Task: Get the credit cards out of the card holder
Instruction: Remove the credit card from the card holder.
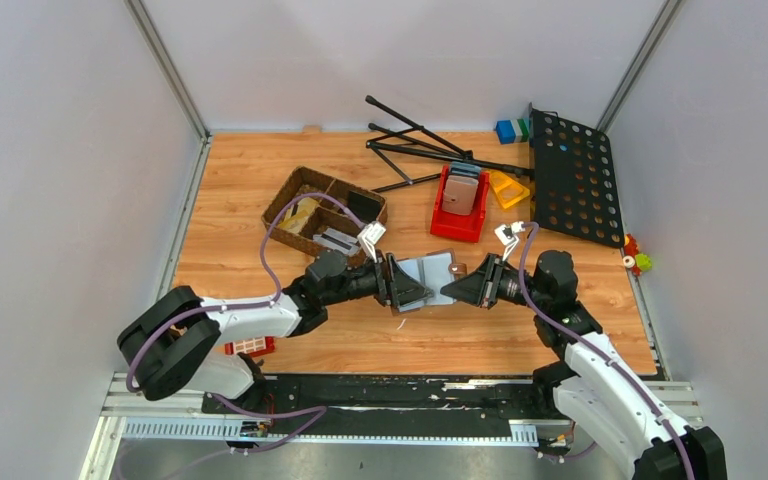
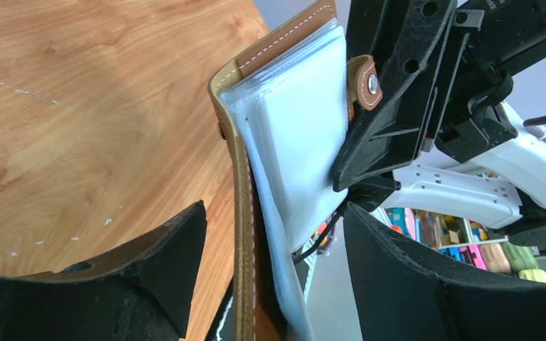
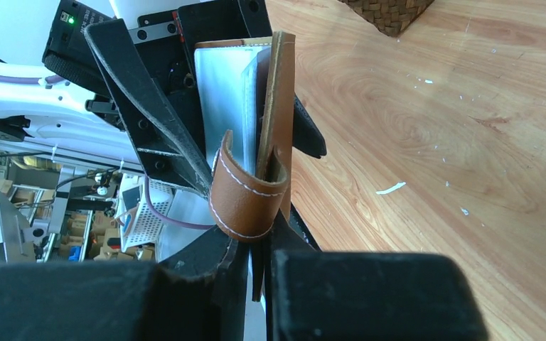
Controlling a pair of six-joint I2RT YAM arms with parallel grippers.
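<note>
Card holder [image 1: 428,272] hangs above the middle of the bench [image 1: 250,175], caught between the two arms and clear of the wood. On its near-left side the left pincer [image 2: 274,220] is released: its fingers [image 2: 149,270] stand wide apart with the brown cover and pale sleeves passing between them, a gap showing on each side. From the right, the right pincer [image 3: 256,263] is clenched on the card holder's leather edge, just below the curled tab clasp [image 3: 245,199], which points back toward that arm. In the top view the wallet lies open, its long axis running left to right from one pincer to the other, silvery sleeved inside turned upward and brown cover underneath. Beyond it sit a wicker basket [image 1: 282,200] to the left and a red bin [image 1: 447,226] to the right, then a folded black stand [image 1: 410,135] and a perforated black panel [image 1: 570,180] near the back wall.
</note>
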